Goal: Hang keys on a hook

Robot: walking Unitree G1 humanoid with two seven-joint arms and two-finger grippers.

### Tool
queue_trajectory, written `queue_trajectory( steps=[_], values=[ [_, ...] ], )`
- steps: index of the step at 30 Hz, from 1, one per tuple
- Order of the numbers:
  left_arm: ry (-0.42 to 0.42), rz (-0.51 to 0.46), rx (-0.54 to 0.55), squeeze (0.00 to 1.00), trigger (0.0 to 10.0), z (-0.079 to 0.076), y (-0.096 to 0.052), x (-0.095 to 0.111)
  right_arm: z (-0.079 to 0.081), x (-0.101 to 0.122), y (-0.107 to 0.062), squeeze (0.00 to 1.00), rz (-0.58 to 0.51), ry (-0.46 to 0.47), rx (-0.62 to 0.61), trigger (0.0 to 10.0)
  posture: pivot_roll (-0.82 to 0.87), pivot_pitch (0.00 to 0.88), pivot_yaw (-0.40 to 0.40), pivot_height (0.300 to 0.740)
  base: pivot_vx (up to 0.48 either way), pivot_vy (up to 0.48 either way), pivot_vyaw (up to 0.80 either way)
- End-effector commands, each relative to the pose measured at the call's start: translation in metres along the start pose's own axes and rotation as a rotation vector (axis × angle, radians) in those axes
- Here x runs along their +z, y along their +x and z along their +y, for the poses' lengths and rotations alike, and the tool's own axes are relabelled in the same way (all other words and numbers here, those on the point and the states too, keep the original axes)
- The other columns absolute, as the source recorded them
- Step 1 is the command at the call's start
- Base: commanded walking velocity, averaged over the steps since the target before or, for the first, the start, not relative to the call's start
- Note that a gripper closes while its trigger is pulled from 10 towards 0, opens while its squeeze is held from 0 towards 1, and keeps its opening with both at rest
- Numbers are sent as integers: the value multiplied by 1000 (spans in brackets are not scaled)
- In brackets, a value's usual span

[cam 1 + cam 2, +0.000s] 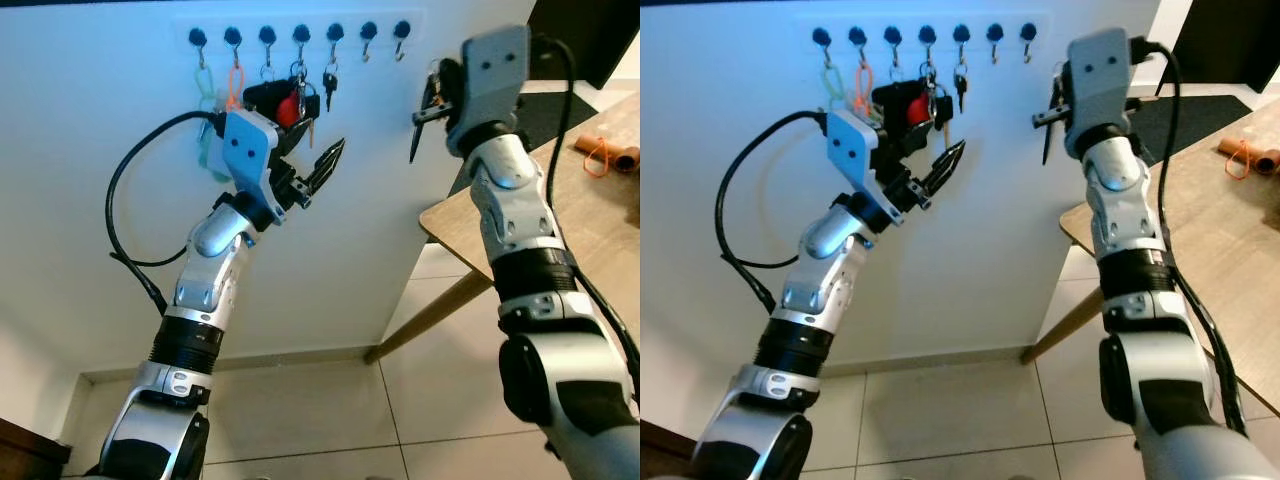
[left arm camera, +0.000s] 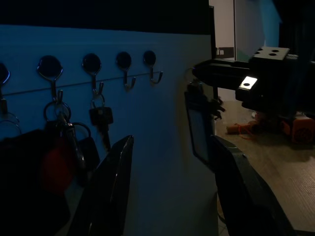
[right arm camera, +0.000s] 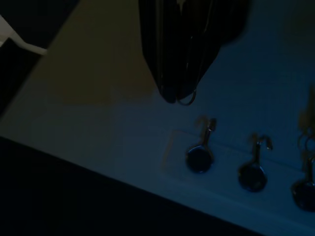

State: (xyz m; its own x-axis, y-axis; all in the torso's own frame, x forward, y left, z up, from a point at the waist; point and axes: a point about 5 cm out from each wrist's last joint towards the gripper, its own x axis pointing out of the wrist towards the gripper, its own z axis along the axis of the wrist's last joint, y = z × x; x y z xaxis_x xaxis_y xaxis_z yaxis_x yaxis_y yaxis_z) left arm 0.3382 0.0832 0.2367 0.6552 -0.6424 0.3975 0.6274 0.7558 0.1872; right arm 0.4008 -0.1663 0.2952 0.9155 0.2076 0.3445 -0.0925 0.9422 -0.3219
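Across the top of the frame a row of hooks (image 1: 300, 35) runs along the white wall (image 1: 120, 150). The left ones carry keys (image 1: 329, 84) and coloured tags, partly hidden behind the left gripper (image 1: 318, 170), whose fingers stand apart and hold nothing. Right of centre, near the two bare hooks, the right gripper (image 1: 418, 125) is pinched together on a key ring (image 3: 187, 98); its key is hard to make out. At right, the wooden table (image 1: 590, 215) is cut off.
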Motion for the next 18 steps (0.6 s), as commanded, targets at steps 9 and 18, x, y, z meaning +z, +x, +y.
queue_trajectory(
  steps=[9,18],
  values=[
    [7,14,5,0,10000,-3,0,4,3,12,14,0,-20,-66,45,10000,23,79,-44,740,0,0,0],
    [2,-4,-25,0,10000,-10,4,11,-2,19,23,0,-38,-73,-8,10000,24,88,-43,740,0,0,0]
  ],
)
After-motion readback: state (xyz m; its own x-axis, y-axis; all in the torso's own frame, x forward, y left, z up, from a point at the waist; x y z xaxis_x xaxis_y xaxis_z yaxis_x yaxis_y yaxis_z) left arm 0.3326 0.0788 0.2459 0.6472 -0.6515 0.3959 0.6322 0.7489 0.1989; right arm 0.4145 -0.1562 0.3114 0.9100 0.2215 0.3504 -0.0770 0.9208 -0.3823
